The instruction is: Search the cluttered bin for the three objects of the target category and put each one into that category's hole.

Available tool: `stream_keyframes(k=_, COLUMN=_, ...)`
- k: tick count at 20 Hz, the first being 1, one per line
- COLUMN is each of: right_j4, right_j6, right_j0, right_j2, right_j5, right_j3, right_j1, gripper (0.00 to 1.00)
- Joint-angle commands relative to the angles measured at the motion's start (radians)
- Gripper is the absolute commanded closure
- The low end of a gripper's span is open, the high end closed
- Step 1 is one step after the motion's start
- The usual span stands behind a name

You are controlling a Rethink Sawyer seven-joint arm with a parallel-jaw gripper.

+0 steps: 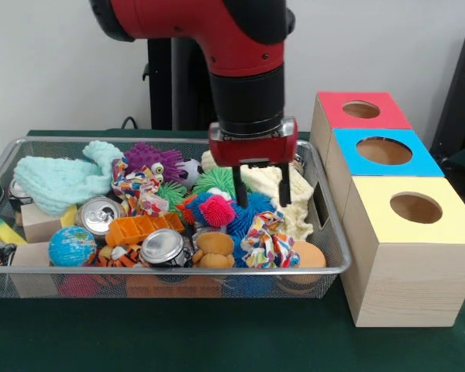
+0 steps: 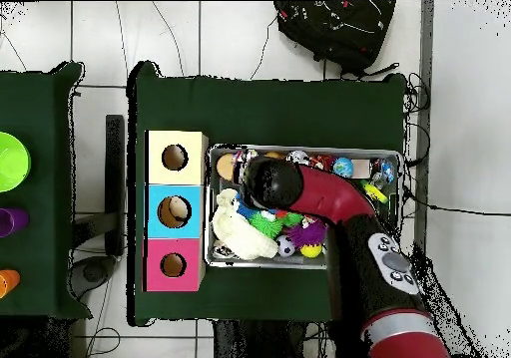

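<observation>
From the front view I see my black two-fingered gripper (image 1: 260, 183) hanging over the silver wire-mesh bin (image 1: 325, 232), its jaws spread apart and holding nothing, tips just above the cream fuzzy plush toy (image 1: 294, 203). A pink spiky rubber ball (image 1: 217, 210) sits at about eight o'clock from the gripper, beside a blue spiky ball (image 1: 252, 215). At three o'clock from the bin stand three wooden boxes with round holes, topped red (image 1: 362, 110), blue (image 1: 384, 151) and yellow (image 1: 415, 208).

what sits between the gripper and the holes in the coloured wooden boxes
The wire mesh bin wall on the box side and the cream plush toy lie between the gripper and the red, blue and yellow-topped boxes.
</observation>
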Motion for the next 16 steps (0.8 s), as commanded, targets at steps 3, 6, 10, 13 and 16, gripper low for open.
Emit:
stream_keyframes(k=3, right_j4=-0.074, right_j6=-0.01, right_j0=-0.033, right_j2=0.093, right_j5=-0.038, right_j3=0.053, right_j1=0.044, gripper=0.0)
stream_keyframes(k=6, right_j4=-0.077, right_j6=0.007, right_j0=-0.026, right_j2=0.094, right_j5=-0.041, right_j3=0.05, right_j1=0.045, gripper=0.0)
stream_keyframes(k=10, right_j4=-0.08, right_j6=0.019, right_j0=-0.02, right_j2=0.096, right_j5=-0.049, right_j3=0.049, right_j1=0.049, gripper=0.0)
stream_keyframes(k=13, right_j4=-0.082, right_j6=0.021, right_j0=-0.021, right_j2=0.098, right_j5=-0.051, right_j3=0.046, right_j1=0.053, gripper=0.0)
stream_keyframes(k=16, right_j4=-0.083, right_j6=0.02, right_j0=-0.023, right_j2=0.101, right_j5=-0.057, right_j3=0.046, right_j1=0.058, gripper=0.0)
